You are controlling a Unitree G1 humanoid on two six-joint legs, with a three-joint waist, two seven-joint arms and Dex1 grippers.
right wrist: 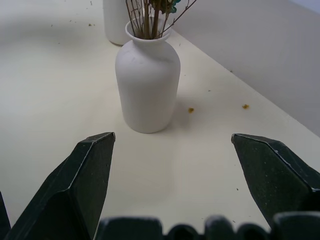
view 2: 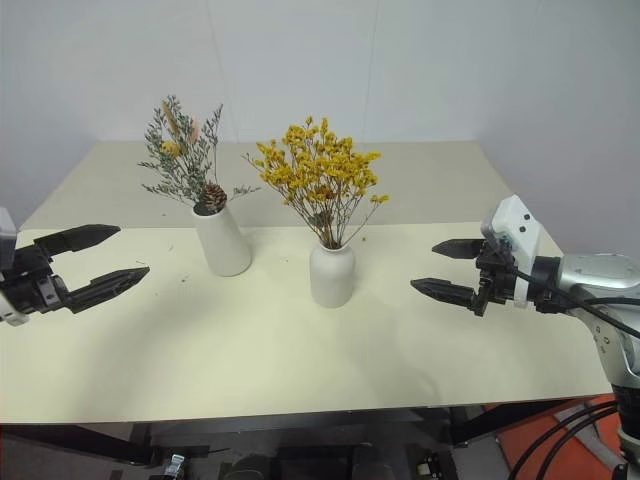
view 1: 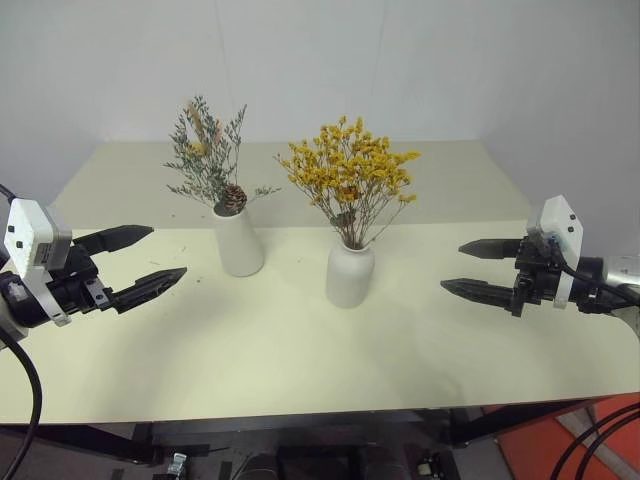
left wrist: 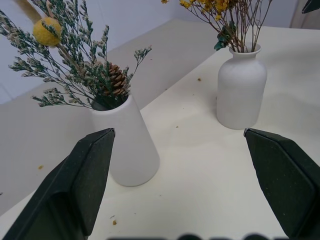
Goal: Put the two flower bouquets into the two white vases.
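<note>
On the cream table (view 1: pixel 300 350) stand both white vases. The tapered vase (view 1: pixel 239 241) holds the wispy grey-green bouquet (view 1: pixel 205 155) with its brown cone head (view 1: pixel 233 197). To its right, the rounded bottle vase (view 1: pixel 349 274) holds the yellow-orange bouquet (view 1: pixel 349 172) on brown stems. My left gripper (view 1: pixel 152 256) hovers open at the left, apart from the tapered vase, with nothing between its fingers. My right gripper (view 1: pixel 468 268) hovers open at the right, pointing toward the bottle vase and clear of it. Both vases (left wrist: pixel 128 145) (right wrist: pixel 147 85) stand upright in the wrist views.
A white wall rises behind the table's far edge. Small dried crumbs (right wrist: pixel 191 110) lie scattered on the tabletop around the vases. An orange surface (view 1: pixel 560 445) and black cables (view 1: pixel 590 440) show below the table's front right corner.
</note>
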